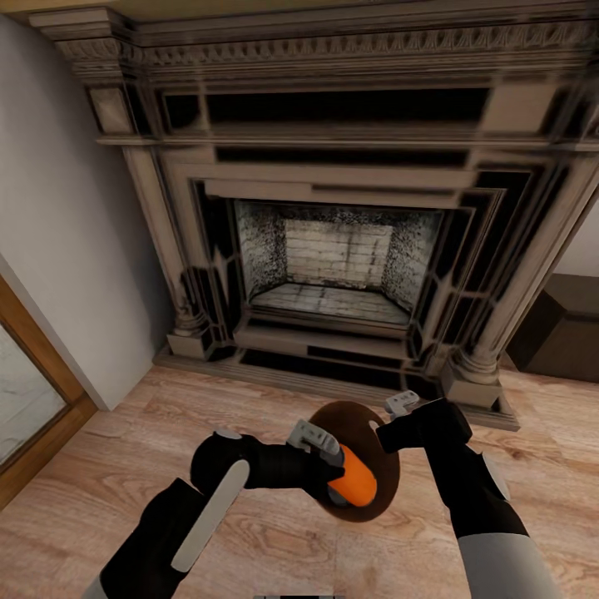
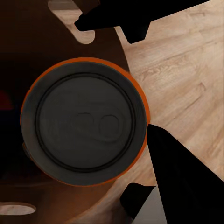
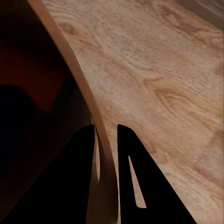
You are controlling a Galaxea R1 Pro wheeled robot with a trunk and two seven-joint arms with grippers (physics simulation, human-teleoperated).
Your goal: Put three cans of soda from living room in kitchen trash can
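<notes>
L fingers point(image 2: 154, 135) clamp orange can point(image 1: 356, 481) over bin point(image 1: 389, 474); R fingers point(image 3: 126, 154) pinch bin rim.

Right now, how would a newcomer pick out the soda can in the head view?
Start at the big stone fireplace and drop to the wood floor before it, where a round brown-lined bin sits between the robot's arms. The can is the bright orange cylinder over its opening, in the left gripper.

The left tool point(image 2: 119, 81) holds an orange soda can point(image 2: 83, 121) between its black fingers point(image 2: 175, 172), over the brown inside of the trash can point(image 2: 42, 32), beside the wooden floor point(image 2: 186, 79).
</notes>
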